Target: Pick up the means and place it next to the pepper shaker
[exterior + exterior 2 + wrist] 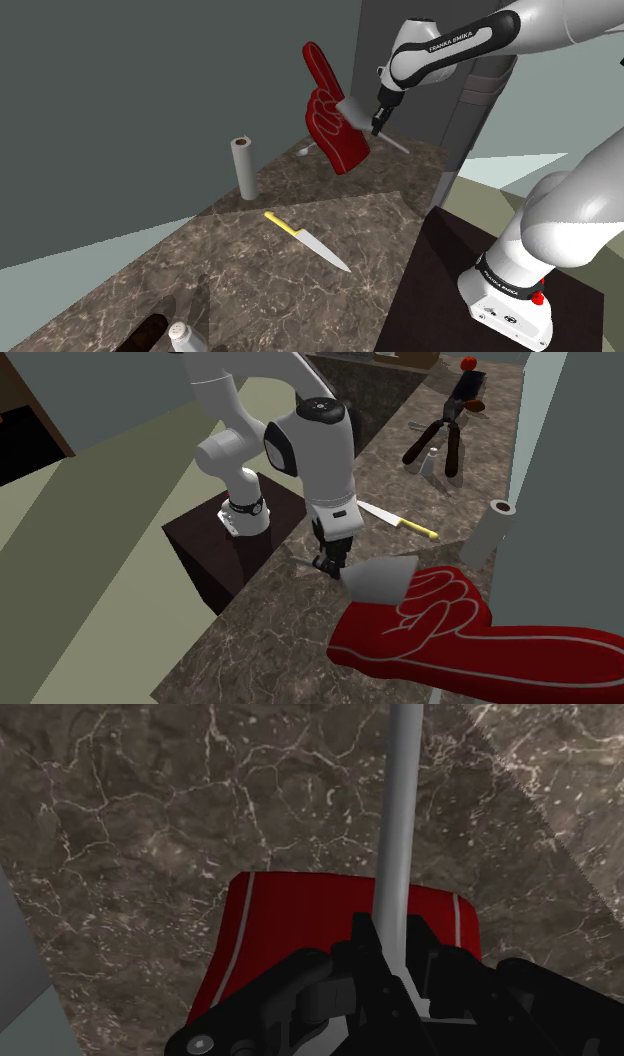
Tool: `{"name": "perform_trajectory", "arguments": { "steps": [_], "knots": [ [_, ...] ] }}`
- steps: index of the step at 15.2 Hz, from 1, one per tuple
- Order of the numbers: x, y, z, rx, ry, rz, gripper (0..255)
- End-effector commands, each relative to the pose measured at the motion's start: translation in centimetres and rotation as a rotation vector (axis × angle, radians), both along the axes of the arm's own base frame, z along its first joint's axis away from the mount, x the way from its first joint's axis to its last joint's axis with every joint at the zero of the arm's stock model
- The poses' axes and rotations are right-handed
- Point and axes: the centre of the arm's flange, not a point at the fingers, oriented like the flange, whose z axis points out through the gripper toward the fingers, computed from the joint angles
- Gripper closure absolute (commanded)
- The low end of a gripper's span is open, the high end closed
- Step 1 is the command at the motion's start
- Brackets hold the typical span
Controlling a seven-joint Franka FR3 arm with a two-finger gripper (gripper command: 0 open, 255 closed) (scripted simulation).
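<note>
My gripper (pixel 378 124) hangs above the far end of the marble counter, shut on the thin handle of a grey spatula-like utensil (pixel 356 108). Its flat blade (pixel 386 578) sticks out to one side in front of a big red foam hand (pixel 332 112). In the wrist view the grey handle (pixel 398 824) runs straight out from between my fingers (pixel 362 954), with the red hand (pixel 300 914) and the counter below it. A dark brown pepper shaker (pixel 148 334) lies at the near end of the counter beside a white shaker (pixel 186 338).
A yellow-handled knife (pixel 306 239) lies mid-counter. A grey paper-towel roll (pixel 243 168) stands upright by the back wall, and a small grey spoon-like thing (pixel 305 150) lies near the red hand. The dark stand (pixel 470 280) borders the counter (pixel 250 280) on the shoulder view's right.
</note>
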Motion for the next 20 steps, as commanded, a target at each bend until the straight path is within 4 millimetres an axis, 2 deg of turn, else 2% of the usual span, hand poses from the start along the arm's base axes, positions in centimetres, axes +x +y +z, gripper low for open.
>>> {"name": "perform_trajectory", "arguments": {
  "steps": [1,20],
  "knots": [
    [0.0,0.0,1.1,0.0,0.0,0.0,255],
    [0.0,0.0,11.1,0.0,0.0,0.0,255]
  ]
}}
